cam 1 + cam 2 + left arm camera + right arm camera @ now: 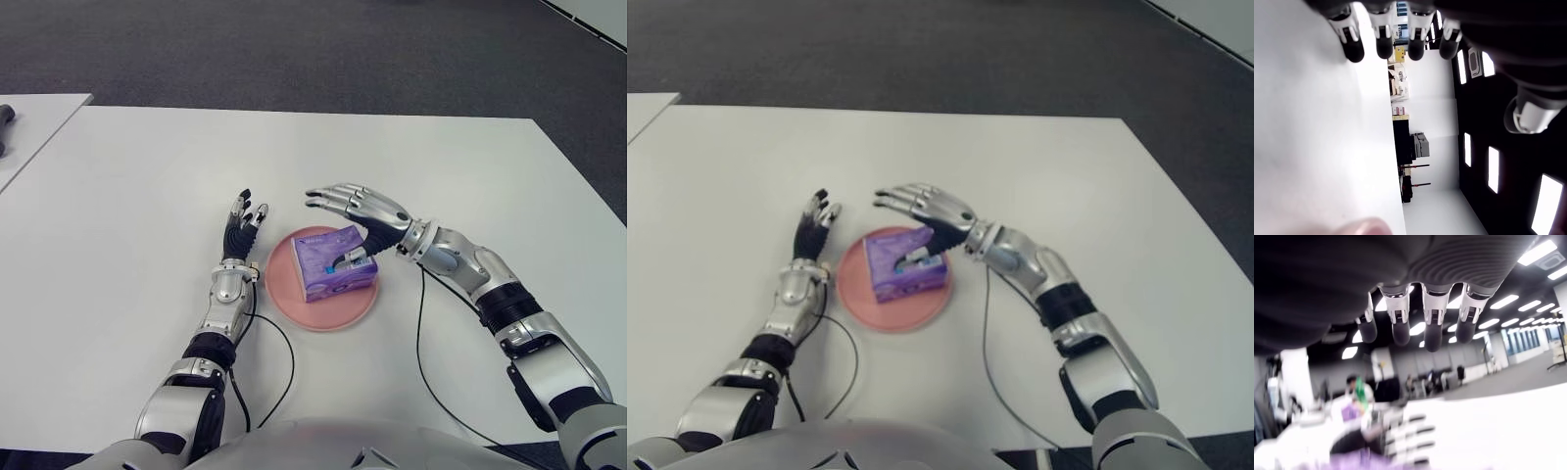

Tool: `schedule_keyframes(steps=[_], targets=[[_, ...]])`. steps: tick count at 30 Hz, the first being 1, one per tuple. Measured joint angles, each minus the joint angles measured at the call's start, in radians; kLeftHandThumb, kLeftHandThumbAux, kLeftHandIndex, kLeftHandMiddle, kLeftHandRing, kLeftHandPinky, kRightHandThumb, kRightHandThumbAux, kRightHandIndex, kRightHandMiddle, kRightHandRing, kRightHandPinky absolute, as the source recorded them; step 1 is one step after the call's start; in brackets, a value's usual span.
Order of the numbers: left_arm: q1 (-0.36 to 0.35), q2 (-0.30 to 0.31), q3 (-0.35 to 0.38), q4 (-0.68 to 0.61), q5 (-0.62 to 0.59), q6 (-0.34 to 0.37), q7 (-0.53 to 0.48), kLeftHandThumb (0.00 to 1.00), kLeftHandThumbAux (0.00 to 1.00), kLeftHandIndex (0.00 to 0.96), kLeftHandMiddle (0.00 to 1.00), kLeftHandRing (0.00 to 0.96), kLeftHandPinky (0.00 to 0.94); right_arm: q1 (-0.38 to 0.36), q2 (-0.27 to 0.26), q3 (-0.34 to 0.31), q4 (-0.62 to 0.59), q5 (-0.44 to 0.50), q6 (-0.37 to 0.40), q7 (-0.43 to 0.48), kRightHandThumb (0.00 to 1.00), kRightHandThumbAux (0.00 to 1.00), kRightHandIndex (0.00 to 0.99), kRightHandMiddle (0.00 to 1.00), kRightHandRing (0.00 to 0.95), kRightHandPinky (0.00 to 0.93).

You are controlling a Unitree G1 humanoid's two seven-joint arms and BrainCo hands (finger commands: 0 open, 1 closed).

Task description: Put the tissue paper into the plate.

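The left hand (242, 227) shows on the table (118, 196) just left of the plate (279, 279), toward the near edge; its fingers are straight and loosely spread, holding nothing. The pink plate sits roughly midway between the table's left and right edges, nearer the robot's edge than the far one. The tissue pack (333, 262), purple, lies inside the plate, tilted a little across it and reaching toward the plate's right rim. The right hand (361, 217) hovers over the pack's right end: its four fingers (333, 199) are stretched out and spread above the pack, gripping nothing, while the thumb points down at the pack's top; whether it touches is unclear.

Judging from this, the placing step looks finished and the release is in hand. The next move should call for lifting the right hand straight up and clear, thumb free of the wrapper, so the pack is not dragged off the plate.
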Motion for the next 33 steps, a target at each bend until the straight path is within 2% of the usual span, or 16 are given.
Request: schedule_keyframes(steps=[5, 7, 12, 15, 18, 22, 33], targets=[[0.000, 0.000, -0.001, -0.006, 0.005, 0.007, 0.005, 0.000, 0.400, 0.000, 0.000, 0.000, 0.000, -0.054, 0.042, -0.079, 0.032, 0.186, 0.051, 0.080, 0.258, 0.217, 0.000, 0.000, 0.000, 0.000], [0.000, -0.001, -0.001, -0.006, 0.007, 0.012, 0.006, 0.000, 0.398, 0.000, 0.000, 0.000, 0.000, -0.067, 0.058, -0.112, 0.024, 0.253, 0.087, 0.110, 0.246, 0.260, 0.000, 0.000, 0.000, 0.000], [-0.005, -0.002, 0.001, -0.002, 0.006, 0.014, 0.006, 0.000, 0.407, 0.000, 0.000, 0.000, 0.000, -0.071, 0.122, -0.191, 0.004, 0.372, 0.163, 0.122, 0.225, 0.346, 0.000, 0.000, 0.000, 0.000], [-0.007, -0.003, 0.003, 0.003, 0.002, 0.013, 0.006, 0.000, 0.416, 0.000, 0.000, 0.000, 0.000, -0.097, 0.168, -0.233, 0.079, 0.429, 0.161, 0.122, 0.209, 0.392, 0.000, 0.000, 0.000, 0.000], [-0.008, -0.004, 0.003, 0.006, -0.001, 0.011, 0.006, 0.000, 0.421, 0.000, 0.000, 0.000, 0.000, -0.120, 0.185, -0.268, 0.156, 0.454, 0.157, 0.121, 0.197, 0.416, 0.000, 0.000, 0.000, 0.000], [-0.008, -0.003, 0.003, 0.005, -0.001, 0.010, 0.006, 0.000, 0.425, 0.000, 0.000, 0.000, 0.000, -0.125, 0.193, -0.302, 0.202, 0.468, 0.154, 0.116, 0.188, 0.433, 0.000, 0.000, 0.000, 0.000], [-0.008, -0.003, 0.004, 0.005, -0.001, 0.011, 0.006, 0.000, 0.426, 0.000, 0.000, 0.000, 0.000, -0.126, 0.204, -0.333, 0.228, 0.468, 0.133, 0.117, 0.185, 0.437, 0.000, 0.000, 0.000, 0.000]])
